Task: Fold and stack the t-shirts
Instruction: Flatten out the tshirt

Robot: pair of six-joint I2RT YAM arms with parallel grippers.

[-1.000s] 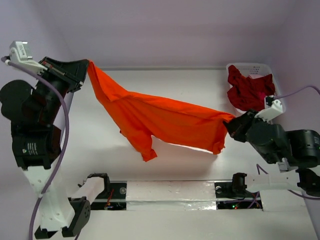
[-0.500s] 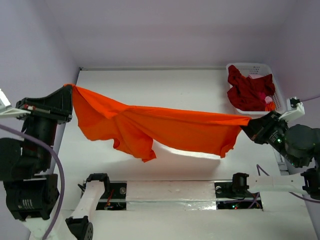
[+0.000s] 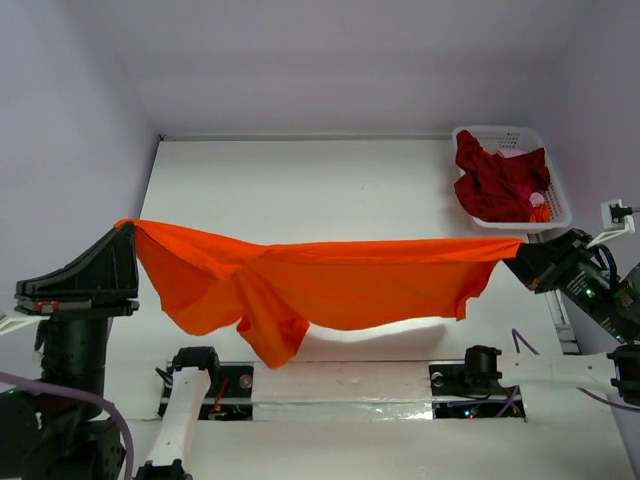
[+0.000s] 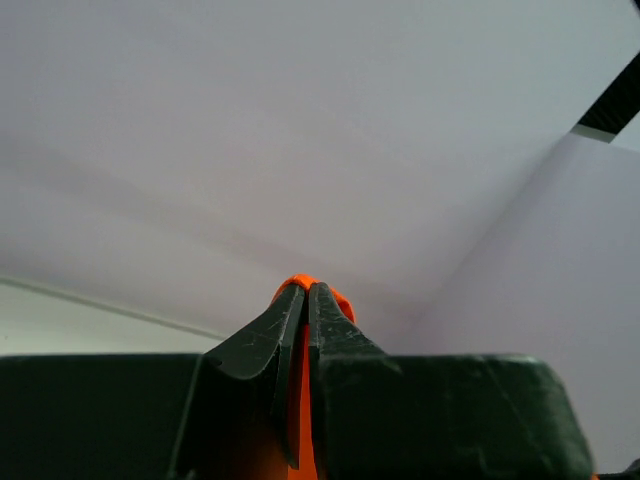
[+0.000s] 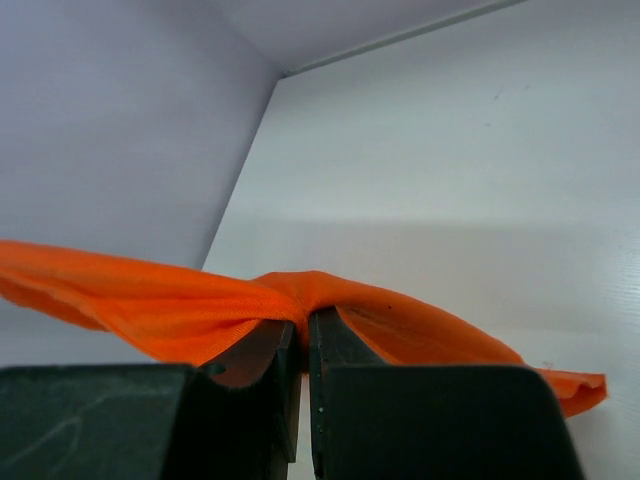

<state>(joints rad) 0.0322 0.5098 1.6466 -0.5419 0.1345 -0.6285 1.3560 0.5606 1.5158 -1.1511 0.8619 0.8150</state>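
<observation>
Top external view, entry one: bright orange short-sleeved cloth t-shirt (image 3: 330, 285), hung in the air between both arms, long axis running left to right over the near half of the white worktop (image 3: 300, 180), middle sagging. Left gripper (image 3: 127, 226): clamped tight on the shirt's left end, at the worktop's left edge. Right gripper (image 3: 520, 256): narrowly pinched on the right end, by the right edge. Neither arm is nearer; each has its own end. Entry two: dark crimson t-shirt (image 3: 497, 180), crumpled in a white plastic lattice basket (image 3: 500, 131), far right corner. Laying flat likely means lowering both ends together onto the white surface beneath.
</observation>
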